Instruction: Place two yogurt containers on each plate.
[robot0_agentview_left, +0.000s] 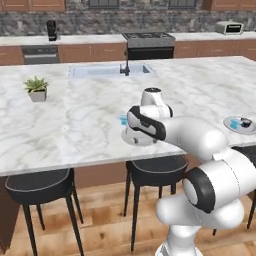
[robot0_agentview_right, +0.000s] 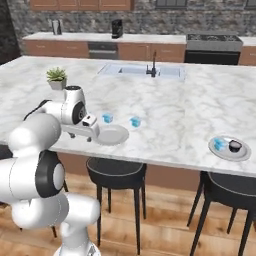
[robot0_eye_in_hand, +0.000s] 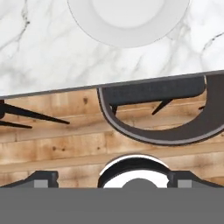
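Marble island counter (robot0_agentview_right: 170, 107), largest: carries everything. Black stool (robot0_eye_in_hand: 175, 109) under its near edge.

Near plate (robot0_agentview_right: 113, 135) at counter's front edge, bare, sits at 12 o'clock of gripper (robot0_agentview_right: 90, 122). Far plate (robot0_agentview_right: 230, 148) toward right end holds one blue cup (robot0_agentview_right: 218, 144) plus dark item (robot0_agentview_right: 235, 146), identity unclear.

Two loose yogurt containers (robot0_agentview_right: 107, 118) (robot0_agentview_right: 135, 121) at 12 to 1 o'clock of near plate, just beyond rim.

Gripper spread wide, holding nothing, hanging over counter edge.

Step in hand, judged: approach for pickup. Next calls for reach past near plate, descent over nearer cup, pinch.
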